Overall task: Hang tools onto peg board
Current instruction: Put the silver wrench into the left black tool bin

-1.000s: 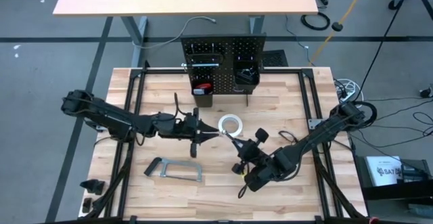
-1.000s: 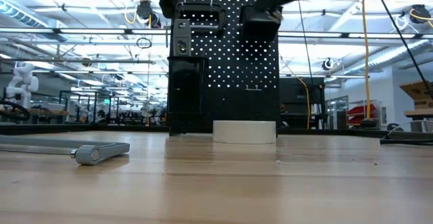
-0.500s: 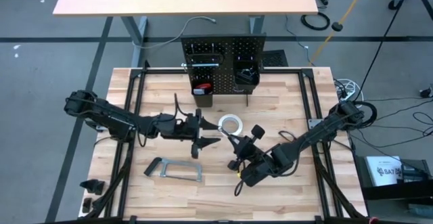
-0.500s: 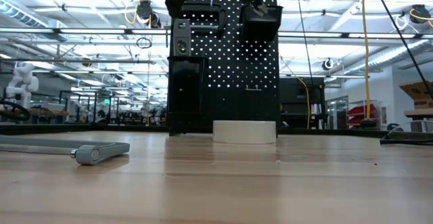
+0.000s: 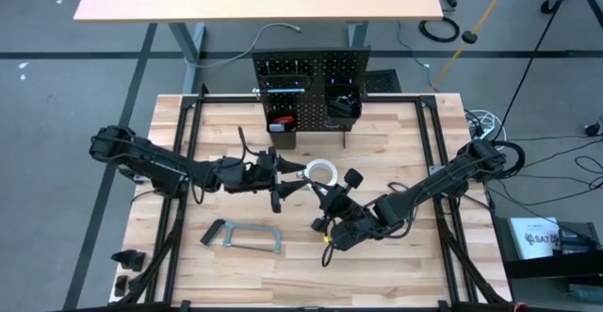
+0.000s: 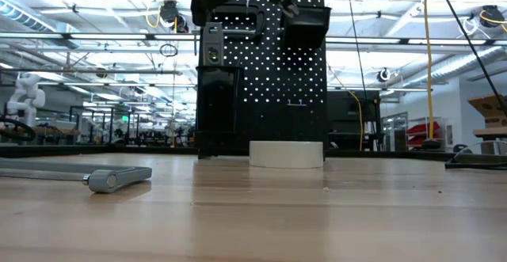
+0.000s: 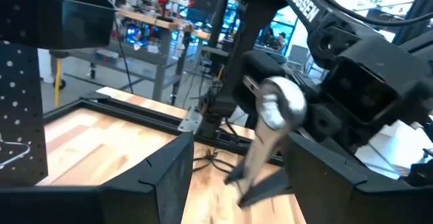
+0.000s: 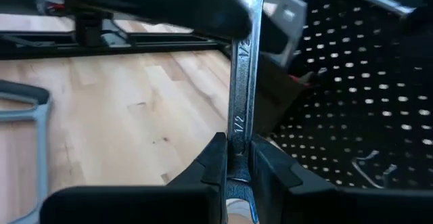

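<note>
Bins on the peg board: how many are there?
2. One bin hangs on the left half of the peg board, with something red inside; the other bin hangs on the right half, slightly higher. None seems hidden.

Both arms are showing as dark, near-black jointed links, the left arm and the right arm each trailing thin black cables along their lengths. The right arm's housing is wearing white "TROSSEN" lettering on a blocky, matte casing with rounded edges. The left fingers and the right fingers alike are tapering into angular black wedges.
</note>
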`<state>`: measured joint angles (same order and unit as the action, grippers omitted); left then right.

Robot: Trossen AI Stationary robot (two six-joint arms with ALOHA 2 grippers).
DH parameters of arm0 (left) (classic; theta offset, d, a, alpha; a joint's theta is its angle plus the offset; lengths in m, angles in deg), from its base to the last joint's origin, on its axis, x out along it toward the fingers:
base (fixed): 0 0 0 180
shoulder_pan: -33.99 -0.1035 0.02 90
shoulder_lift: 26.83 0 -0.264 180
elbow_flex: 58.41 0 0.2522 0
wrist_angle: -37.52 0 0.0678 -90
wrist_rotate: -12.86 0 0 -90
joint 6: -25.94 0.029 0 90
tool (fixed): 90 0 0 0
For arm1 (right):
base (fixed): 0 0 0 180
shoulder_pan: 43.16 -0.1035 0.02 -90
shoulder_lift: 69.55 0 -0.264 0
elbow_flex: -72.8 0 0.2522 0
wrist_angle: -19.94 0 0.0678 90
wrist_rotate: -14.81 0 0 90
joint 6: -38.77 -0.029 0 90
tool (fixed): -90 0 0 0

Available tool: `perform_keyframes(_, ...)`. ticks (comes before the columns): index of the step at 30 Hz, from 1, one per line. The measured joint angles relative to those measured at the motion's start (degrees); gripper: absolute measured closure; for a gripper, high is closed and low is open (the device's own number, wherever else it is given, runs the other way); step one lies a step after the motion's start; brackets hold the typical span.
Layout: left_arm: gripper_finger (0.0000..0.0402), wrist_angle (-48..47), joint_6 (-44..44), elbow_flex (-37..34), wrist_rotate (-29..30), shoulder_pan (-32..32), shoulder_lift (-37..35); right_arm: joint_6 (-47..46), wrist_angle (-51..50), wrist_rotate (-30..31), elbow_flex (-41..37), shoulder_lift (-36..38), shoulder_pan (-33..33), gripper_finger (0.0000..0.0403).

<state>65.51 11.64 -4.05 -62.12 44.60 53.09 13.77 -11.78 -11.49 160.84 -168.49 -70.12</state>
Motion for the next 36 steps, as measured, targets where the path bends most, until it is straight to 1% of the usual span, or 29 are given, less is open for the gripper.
perform_keyframes(3, 0.0175, 1.52, -0.05, 0.00, 0.34, -0.47, 0.02, 0.47, 0.35, -2.69, 0.00, 0.00, 0.71, 0.0370)
perform_keyframes(6, 0.0175, 2.81, -0.20, 0.09, 0.92, -1.10, 0.00, 0.45, 0.36, -3.42, 0.00, -0.07, 1.19, 0.0370)
perform_keyframes(15, 0.0176, 1.13, -0.42, 0.09, 1.37, -1.29, 0.02, 0.65, 0.33, -2.28, 0.00, -0.09, 1.19, 0.0370)
perform_keyframes(18, 0.0186, 1.04, -0.39, 0.09, 1.64, -1.29, 0.00, 0.65, 0.30, -2.21, 0.00, -0.09, 1.42, 0.0370)
perform_keyframes(21, 0.0213, 1.06, -0.38, 0.09, 1.64, -1.29, 0.00, 0.65, 0.26, -2.22, 0.00, -0.09, 1.54, 0.0370)
perform_keyframes(24, 0.0254, 1.07, 1.18, 0.09, 1.72, -1.27, 0.00, 0.65, 0.13, -2.25, 0.00, -0.09, 1.79, 0.0370)
perform_keyframes(26, 0.0294, 1.11, 2.92, 0.09, 1.90, -1.27, 0.00, 0.65, 0.03, -2.25, 0.00, -0.09, 1.86, 0.0370)
perform_keyframes(29, 0.0371, 1.27, 4.66, 0.09, 1.52, -1.12, 0.00, 0.66, -0.22, -2.11, -0.04, -0.09, 1.90, 0.0374)
perform_keyframes(30, 0.0382, 1.32, 5.11, 0.09, 1.37, -0.98, 0.00, 0.80, -0.24, -2.19, -0.04, -0.09, 1.88, 0.0380)
perform_keyframes(32, 0.0385, 1.39, 5.80, 0.10, 1.33, -0.69, 0.01, 0.83, -0.25, -2.30, -0.04, -0.09, 1.84, 0.0382)
perform_keyframes(36, 0.0389, 1.42, 5.85, 0.09, 1.48, -0.64, 0.00, 0.80, -0.26, -2.20, -0.04, -0.09, 1.84, 0.0363)
